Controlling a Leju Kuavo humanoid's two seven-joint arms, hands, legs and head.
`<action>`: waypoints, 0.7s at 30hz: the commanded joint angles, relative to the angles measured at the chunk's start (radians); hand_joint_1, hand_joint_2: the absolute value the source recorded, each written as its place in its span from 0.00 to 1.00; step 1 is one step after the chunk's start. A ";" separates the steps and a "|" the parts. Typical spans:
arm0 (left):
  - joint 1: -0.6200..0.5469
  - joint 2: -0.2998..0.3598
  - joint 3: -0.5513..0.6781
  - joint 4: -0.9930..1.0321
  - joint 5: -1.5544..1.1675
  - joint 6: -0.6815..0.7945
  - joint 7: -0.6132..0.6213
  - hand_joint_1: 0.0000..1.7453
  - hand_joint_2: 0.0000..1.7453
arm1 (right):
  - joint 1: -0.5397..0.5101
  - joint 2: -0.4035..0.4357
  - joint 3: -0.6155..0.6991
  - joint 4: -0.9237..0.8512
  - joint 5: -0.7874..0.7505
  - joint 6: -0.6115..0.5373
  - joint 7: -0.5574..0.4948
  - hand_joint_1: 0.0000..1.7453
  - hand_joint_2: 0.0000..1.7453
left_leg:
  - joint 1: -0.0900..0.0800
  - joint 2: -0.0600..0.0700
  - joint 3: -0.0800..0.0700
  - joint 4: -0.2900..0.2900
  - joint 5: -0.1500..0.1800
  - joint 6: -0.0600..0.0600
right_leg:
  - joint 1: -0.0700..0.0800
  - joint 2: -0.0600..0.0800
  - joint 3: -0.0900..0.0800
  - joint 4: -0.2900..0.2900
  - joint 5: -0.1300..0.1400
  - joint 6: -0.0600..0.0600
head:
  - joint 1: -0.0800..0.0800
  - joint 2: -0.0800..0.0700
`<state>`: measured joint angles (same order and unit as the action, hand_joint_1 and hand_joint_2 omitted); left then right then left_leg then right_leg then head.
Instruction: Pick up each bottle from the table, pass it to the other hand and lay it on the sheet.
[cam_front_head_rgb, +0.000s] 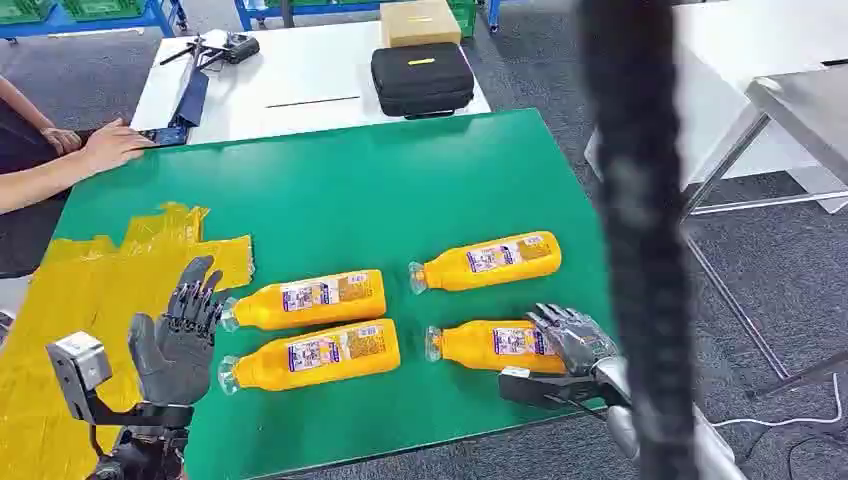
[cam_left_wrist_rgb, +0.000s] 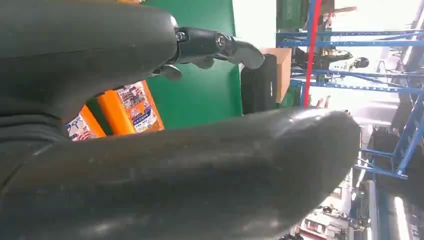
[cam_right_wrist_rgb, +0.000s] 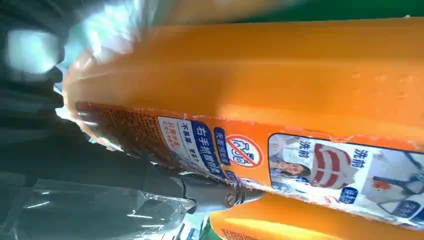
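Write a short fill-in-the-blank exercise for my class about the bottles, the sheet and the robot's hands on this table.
1. ____ orange bottles lie on the green table.
2. The right hand is on the base end of the near-right bottle, whose cap points toward the robot's ____.
3. The yellow sheet carries ____ bottles so far.
4. The left hand holds ____.

Missing words: four; left; no; nothing

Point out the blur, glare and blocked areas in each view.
Head view: a blurred dark strap crosses the right side. Left wrist view: the left robot hand looms dark and soft; background windows blow out. Right wrist view: the orange bottle is too close, with glare.
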<state>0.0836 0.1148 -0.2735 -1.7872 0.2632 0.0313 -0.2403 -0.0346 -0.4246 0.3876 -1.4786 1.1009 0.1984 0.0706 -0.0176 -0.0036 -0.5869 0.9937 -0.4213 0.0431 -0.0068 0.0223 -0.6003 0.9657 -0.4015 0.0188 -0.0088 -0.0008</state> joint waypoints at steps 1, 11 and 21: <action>-0.026 0.000 -0.001 0.057 0.002 -0.005 0.004 0.00 0.00 | 0.015 0.036 0.043 0.115 0.000 0.013 -0.002 0.06 1.00 | 0.002 -0.003 0.001 -0.001 0.001 -0.004 | 0.002 -0.004 0.003 -0.003 0.000 -0.001 | 0.000 0.000; -0.025 0.006 -0.002 0.059 0.001 -0.005 0.005 0.00 0.00 | 0.016 0.050 0.060 0.149 0.000 0.020 0.000 1.00 1.00 | 0.002 -0.002 0.004 -0.001 0.000 -0.003 | 0.002 -0.002 0.005 -0.002 0.000 -0.001 | 0.000 0.000; -0.021 0.002 0.012 0.055 0.001 -0.005 0.004 0.00 0.00 | -0.006 0.044 0.077 0.179 0.029 0.007 0.006 1.00 1.00 | 0.002 -0.002 0.006 -0.001 0.002 -0.001 | 0.002 -0.002 0.006 -0.002 0.002 0.000 | 0.000 0.000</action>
<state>0.0839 0.1148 -0.2728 -1.7865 0.2636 0.0301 -0.2392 -0.0529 -0.4086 0.4040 -1.4294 1.1154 0.2018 0.0690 -0.0175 -0.0033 -0.5828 0.9937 -0.4194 0.0446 -0.0067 0.0233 -0.5971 0.9657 -0.3997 0.0190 -0.0088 -0.0008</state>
